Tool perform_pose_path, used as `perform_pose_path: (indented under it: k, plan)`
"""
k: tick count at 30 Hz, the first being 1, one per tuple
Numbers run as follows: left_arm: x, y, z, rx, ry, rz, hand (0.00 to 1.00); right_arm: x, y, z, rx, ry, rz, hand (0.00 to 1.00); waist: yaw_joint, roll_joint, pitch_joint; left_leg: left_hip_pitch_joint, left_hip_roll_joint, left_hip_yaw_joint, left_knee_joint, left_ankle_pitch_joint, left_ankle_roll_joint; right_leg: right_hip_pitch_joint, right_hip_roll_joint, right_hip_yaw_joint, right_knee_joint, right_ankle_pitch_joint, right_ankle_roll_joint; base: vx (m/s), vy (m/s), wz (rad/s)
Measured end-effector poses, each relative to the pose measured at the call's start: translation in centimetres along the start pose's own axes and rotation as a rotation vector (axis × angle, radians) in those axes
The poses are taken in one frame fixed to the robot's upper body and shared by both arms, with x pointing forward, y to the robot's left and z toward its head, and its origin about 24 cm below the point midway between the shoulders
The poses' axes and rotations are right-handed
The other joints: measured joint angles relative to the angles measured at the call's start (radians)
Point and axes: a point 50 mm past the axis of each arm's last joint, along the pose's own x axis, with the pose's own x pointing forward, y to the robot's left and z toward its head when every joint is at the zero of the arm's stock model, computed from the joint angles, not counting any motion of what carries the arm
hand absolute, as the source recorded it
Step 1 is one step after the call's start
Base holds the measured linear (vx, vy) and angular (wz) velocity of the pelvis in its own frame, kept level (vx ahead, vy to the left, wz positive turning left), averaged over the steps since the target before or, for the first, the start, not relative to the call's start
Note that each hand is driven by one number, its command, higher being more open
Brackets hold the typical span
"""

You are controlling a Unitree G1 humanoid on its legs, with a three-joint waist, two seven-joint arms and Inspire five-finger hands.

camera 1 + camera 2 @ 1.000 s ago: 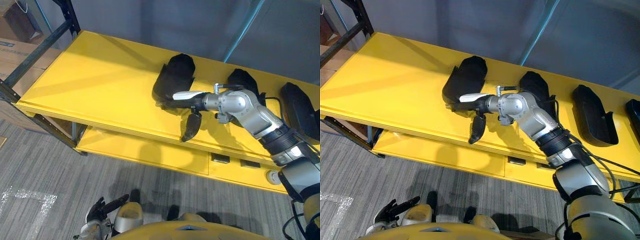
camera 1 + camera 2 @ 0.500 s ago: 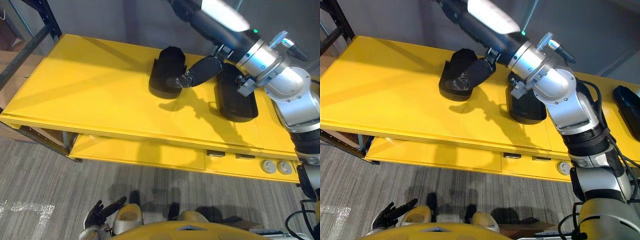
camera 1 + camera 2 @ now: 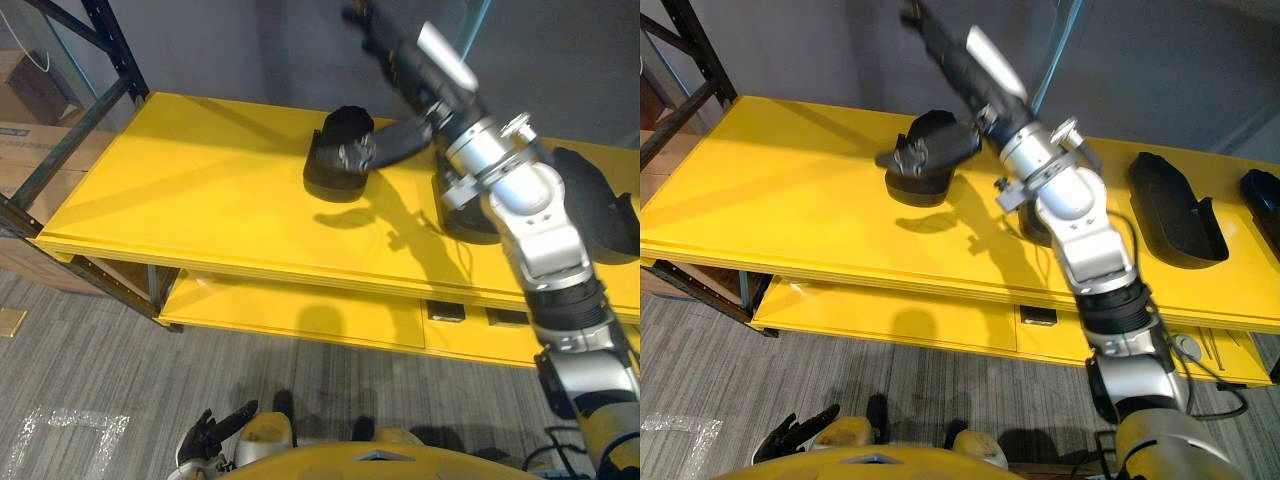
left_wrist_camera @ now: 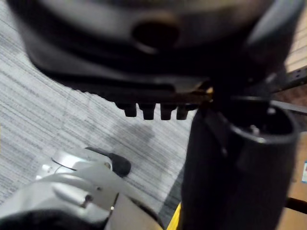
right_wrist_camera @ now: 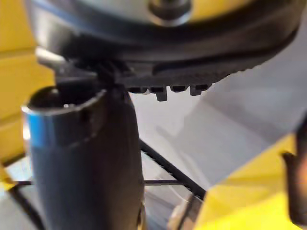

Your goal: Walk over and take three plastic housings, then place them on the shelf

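Looks like we're nearly finishing up: plastic housings are sitting on the yellow shelf, and our right hand is hovering over the shelf, fingers stretched out, holding nothing.

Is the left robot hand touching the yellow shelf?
No, the left robot hand hangs low above the grey floor, well apart from the yellow shelf.

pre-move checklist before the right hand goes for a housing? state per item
1. Right hand empty: ok, fingers straight, nothing held.
2. Right hand touching the left housing: no, it is raised clear above it.
3. Four housings on the yellow shelf: ok; second housing from the left partly behind the arm, two right housings unobstructed.
4. Left hand idle: ok, open, low by the floor.
5. Bare shelf left of the housings: ok.
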Motion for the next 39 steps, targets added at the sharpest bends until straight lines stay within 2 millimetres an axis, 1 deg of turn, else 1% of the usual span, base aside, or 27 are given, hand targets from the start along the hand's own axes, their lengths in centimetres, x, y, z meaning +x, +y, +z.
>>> perform_pose_path:
  k: [2,5,9,12,13,16,21,24,28,30,34,36,37,39]
  plan:
    - [0.0,-0.1,0.1,-0.001,-0.004,-0.005,1.0,0.0,0.6,-2.1,-0.014,0.137,0.019,1.0,-0.001,0.001,0.002,-0.013,-0.001,0.002,0.0,0.012,0.001,-0.02,-0.002,0.005,0.009,0.001,0.001,0.03,0.013,-0.02]
    - [0.1,-0.1,0.2,-0.032,-0.004,-0.005,1.0,0.0,0.6,-3.0,-0.004,0.197,0.02,1.0,0.004,0.001,0.017,-0.014,-0.002,0.0,0.002,0.013,0.002,-0.02,-0.003,0.006,0.009,0.002,0.002,0.04,0.008,0.02]
    - [0.1,-0.3,0.4,-0.036,-0.012,-0.01,1.0,0.4,0.4,-2.4,-0.01,0.178,0.03,1.0,0.004,0.004,0.028,-0.016,-0.001,-0.001,0.023,-0.002,0.0,-0.012,-0.003,0.007,0.009,0.002,0.002,0.01,0.0,0.0]
    - [0.0,-0.4,0.4,-0.036,-0.012,-0.012,1.0,1.2,0.3,-1.2,-0.033,0.133,0.052,1.0,0.002,0.013,0.038,-0.015,0.0,-0.001,0.044,-0.025,-0.003,0.001,-0.004,0.009,0.008,0.001,0.002,-0.02,0.003,-0.04]
    - [0.0,-0.5,0.4,-0.037,-0.014,-0.015,1.0,1.4,0.2,-0.8,-0.042,0.111,0.056,1.0,0.003,0.015,0.04,-0.018,0.002,-0.001,0.054,-0.034,0.001,0.002,-0.004,0.01,0.008,0.0,0.002,-0.03,-0.001,-0.02]
    - [0.1,-0.5,0.3,-0.038,-0.005,-0.014,1.0,1.7,0.7,-0.4,-0.056,0.09,0.113,1.0,0.003,0.014,0.041,-0.021,0.002,0.0,0.056,-0.034,0.001,0.001,-0.004,0.008,0.008,-0.001,0.001,0.0,0.0,0.0]
    - [0.1,-0.7,0.9,-0.038,-0.02,-0.022,1.0,1.8,2.2,-0.5,-0.06,0.104,0.224,1.0,0.004,0.007,0.053,-0.049,0.003,-0.005,0.072,-0.037,0.002,-0.017,-0.005,-0.001,0.01,-0.001,0.001,0.01,-0.005,0.04]
    - [0.2,-0.8,1.2,-0.036,-0.024,-0.025,1.0,1.7,2.8,-0.8,-0.053,0.13,0.273,1.0,0.007,0.007,0.061,-0.05,0.002,-0.009,0.076,-0.035,0.0,-0.016,-0.006,-0.003,0.011,-0.001,0.001,0.03,0.003,0.05]
    - [0.3,-0.9,1.4,-0.035,-0.023,-0.029,1.0,1.7,3.7,-1.3,-0.043,0.174,0.337,1.0,0.006,0.008,0.067,-0.063,0.003,-0.01,0.098,-0.047,0.003,-0.015,-0.007,-0.004,0.011,-0.001,0.001,0.0,0.0,0.0]
    - [0.3,-1.0,1.6,-0.035,-0.026,-0.029,1.0,1.7,3.8,-1.5,-0.041,0.183,0.342,1.0,0.006,0.01,0.073,-0.069,0.005,-0.009,0.114,-0.061,-0.002,-0.015,-0.007,-0.003,0.013,-0.001,0.001,0.0,0.0,0.0]
    - [0.5,-1.4,2.1,-0.033,-0.036,-0.036,1.0,1.7,3.8,-2.0,-0.035,0.205,0.342,1.0,0.006,0.018,0.086,-0.084,0.008,-0.012,0.144,-0.076,0.003,-0.019,-0.007,-0.003,0.017,-0.001,0.001,0.0,0.0,0.0]
    - [0.5,-1.5,2.2,-0.029,-0.037,-0.04,1.0,1.6,3.9,-2.6,-0.031,0.229,0.347,1.0,0.006,0.024,0.092,-0.091,0.01,-0.013,0.156,-0.082,-0.001,-0.02,-0.006,-0.003,0.018,-0.001,0.001,0.0,0.0,0.0]
    - [0.6,-1.6,2.3,-0.028,-0.04,-0.043,1.0,1.7,3.8,-2.6,-0.035,0.227,0.342,1.0,0.005,0.028,0.094,-0.103,0.011,-0.013,0.165,-0.089,0.005,-0.029,-0.006,-0.003,0.021,-0.001,0.0,-0.04,-0.004,0.0]
    - [0.7,-1.9,2.7,-0.028,-0.049,-0.05,1.0,2.0,3.5,-2.0,-0.05,0.206,0.333,1.0,0.003,0.036,0.105,-0.122,0.014,-0.013,0.181,-0.09,0.006,-0.048,-0.005,-0.002,0.031,-0.002,-0.001,-0.03,-0.004,0.0]
